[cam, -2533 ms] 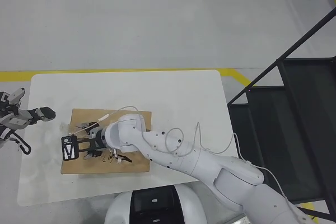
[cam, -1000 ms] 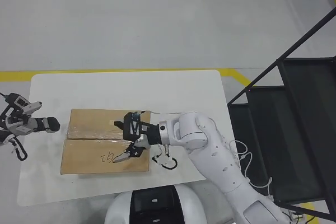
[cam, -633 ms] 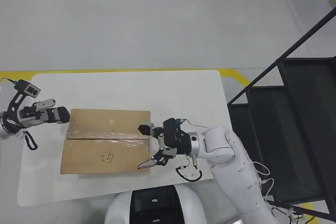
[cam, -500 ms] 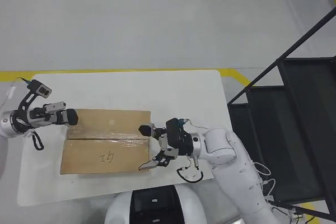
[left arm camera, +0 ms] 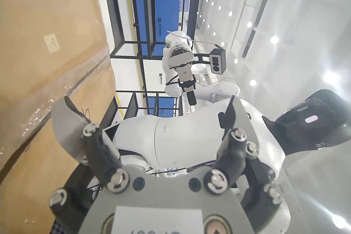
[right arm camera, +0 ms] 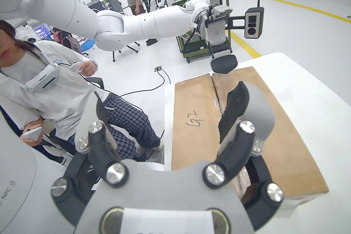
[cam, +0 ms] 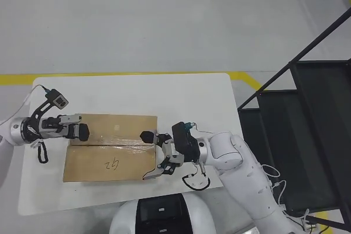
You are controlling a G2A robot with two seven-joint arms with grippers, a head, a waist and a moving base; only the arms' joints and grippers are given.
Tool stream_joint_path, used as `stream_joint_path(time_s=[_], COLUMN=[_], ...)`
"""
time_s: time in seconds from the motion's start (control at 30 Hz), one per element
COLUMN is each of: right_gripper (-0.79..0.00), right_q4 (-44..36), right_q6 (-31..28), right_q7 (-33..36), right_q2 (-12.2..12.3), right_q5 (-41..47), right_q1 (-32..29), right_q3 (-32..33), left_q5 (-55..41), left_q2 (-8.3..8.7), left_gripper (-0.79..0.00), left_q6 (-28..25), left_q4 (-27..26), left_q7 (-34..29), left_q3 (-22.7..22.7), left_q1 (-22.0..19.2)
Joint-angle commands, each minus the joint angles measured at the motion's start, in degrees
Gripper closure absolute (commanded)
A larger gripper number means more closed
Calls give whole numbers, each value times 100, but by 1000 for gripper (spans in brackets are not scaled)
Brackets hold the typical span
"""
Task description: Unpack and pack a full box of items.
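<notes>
A closed brown cardboard box (cam: 120,126), its top seam sealed with clear tape (left arm camera: 68,78), is lying in the middle of a white table (cam: 175,93). The right arm (cam: 222,152) is reaching in low from the right. Its right gripper (cam: 149,155) is spreading wide at the box's right end, one finger sitting over the seam and the other hanging past the near edge. The left arm (cam: 29,126) is stretching in from the left. The left gripper (cam: 79,133) is also gaping wide and holding nothing, with its lower dark pad sitting at the seam's left end.

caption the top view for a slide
Left gripper and right gripper, both open, at opposite ends of the closed box.
</notes>
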Motion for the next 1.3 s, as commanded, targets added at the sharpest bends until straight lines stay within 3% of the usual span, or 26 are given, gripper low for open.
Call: stream_joint_path(time_s=[0.0,0.03,0.17,0.37,0.47,0.73,1.07,1.17,1.27], right_gripper=[-785,-785,-785,-785,-785,-785,-785,-785,-785], right_q4=[0,0,0,0,0,0,0,0,0], right_q6=[0,0,0,0,0,0,0,0,0], right_q7=[0,0,0,0,0,0,0,0,0], right_q2=[0,0,0,0,0,0,0,0,0], right_q5=[1,1,1,1,1,1,1,1,1], right_q1=[0,0,0,0,0,0,0,0,0], right_q3=[0,0,0,0,0,0,0,0,0], left_q5=[0,0,784,2292,2959,3358,3319,3775,4127], left_q2=[0,0,17,81,108,358,372,358,337], left_gripper=[-785,-785,-785,-785,-785,-785,-785,-785,-785], left_q6=[0,0,-563,-2615,-3126,-2968,-2949,-2834,-3119], left_q4=[0,0,-500,-1142,-1217,-1560,-1570,-1591,-1534], left_q7=[0,0,1238,1933,2129,1969,1950,2453,2906], left_q3=[0,0,-161,-573,-674,-810,-808,-844,-843], left_q1=[0,0,184,594,760,1005,1014,1050,1078])
